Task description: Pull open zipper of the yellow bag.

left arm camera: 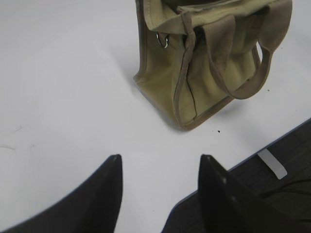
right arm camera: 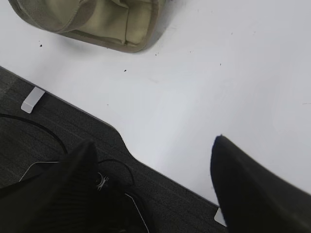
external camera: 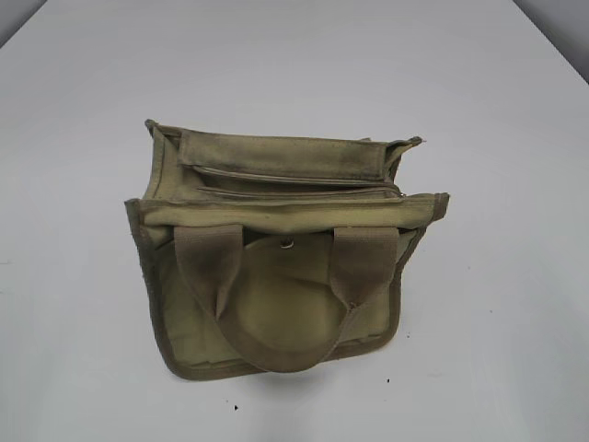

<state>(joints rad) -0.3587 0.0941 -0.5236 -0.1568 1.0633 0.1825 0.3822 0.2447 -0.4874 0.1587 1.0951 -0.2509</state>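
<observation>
The yellow bag (external camera: 276, 304) stands upright in the middle of the white table (external camera: 83, 110), its one webbing handle hanging down the near face. Its zipper (external camera: 285, 175) runs as a pale line across the top; I cannot make out the pull tab. Neither gripper shows in the exterior view. In the left wrist view my left gripper (left arm camera: 160, 162) is open and empty near the table's front edge, well short of the bag (left arm camera: 160, 82). My right gripper (right arm camera: 154, 141) is open and empty over the table edge, with a bottom corner of the bag (right arm camera: 102, 24) far at the top left.
A metal snap stud (external camera: 287, 243) sits on the bag's near face and a metal ring (left arm camera: 163, 41) hangs at its side. Beyond the table's front edge (right arm camera: 121, 141) lies dark flooring with cables (right arm camera: 53, 136).
</observation>
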